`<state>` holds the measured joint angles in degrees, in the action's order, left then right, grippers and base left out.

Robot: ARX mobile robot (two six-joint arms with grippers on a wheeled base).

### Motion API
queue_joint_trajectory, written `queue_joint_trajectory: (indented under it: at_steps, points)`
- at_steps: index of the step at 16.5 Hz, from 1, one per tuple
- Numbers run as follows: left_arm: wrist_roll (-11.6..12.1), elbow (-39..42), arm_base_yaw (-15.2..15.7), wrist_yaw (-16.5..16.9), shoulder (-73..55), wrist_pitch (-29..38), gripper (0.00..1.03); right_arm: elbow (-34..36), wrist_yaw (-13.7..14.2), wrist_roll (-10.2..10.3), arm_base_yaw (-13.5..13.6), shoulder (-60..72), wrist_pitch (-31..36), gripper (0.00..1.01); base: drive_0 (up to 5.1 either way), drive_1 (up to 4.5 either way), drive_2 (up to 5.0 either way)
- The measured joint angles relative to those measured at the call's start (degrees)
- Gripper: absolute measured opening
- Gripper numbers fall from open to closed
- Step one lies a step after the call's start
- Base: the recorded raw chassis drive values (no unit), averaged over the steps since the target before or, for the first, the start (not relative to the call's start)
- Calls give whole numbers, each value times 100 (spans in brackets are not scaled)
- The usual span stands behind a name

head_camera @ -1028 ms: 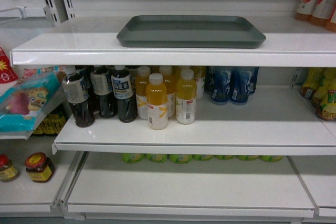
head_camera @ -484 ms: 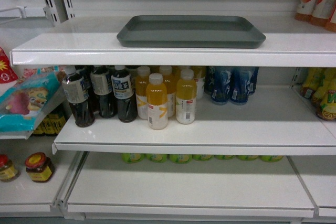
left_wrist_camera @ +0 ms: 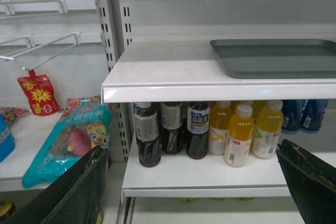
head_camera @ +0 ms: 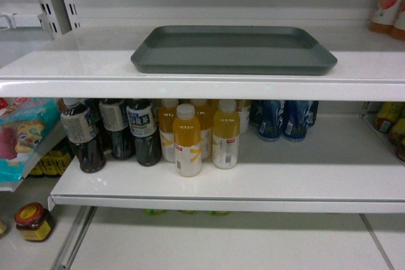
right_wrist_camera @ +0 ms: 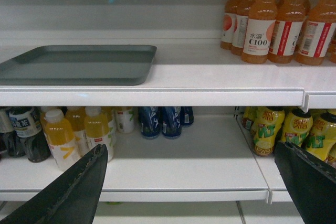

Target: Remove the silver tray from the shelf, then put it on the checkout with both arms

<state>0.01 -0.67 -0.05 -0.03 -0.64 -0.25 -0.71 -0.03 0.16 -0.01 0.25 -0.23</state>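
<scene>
The dark grey-green tray (head_camera: 233, 49) lies flat on the top board of the shelf (head_camera: 76, 74), set back a little from the lipped front edge, with bare board on either side. Neither arm touches it. In each wrist view, the left gripper (left_wrist_camera: 191, 182) and right gripper (right_wrist_camera: 191, 182) hang below and in front of the board with their jaws wide apart and nothing between them.

The tray looks rigid and thin-walled, probably light for its width, with a smooth matte surface that could slip between narrow pads. It is far too wide for one gripper, so the low raised rim at each short end is the likely hold, one gripper per end, pinching the lip evenly to keep it level. The bottles (head_camera: 188, 138) on the board below stand clear of it.
</scene>
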Motion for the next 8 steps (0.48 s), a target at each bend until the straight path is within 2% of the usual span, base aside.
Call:
queue_joint_trajectory:
  at_steps: [8]
  points:
    - [-2,0,0,-2,0,4,98,0,0,0,0,0,9,98,-4,429,-437]
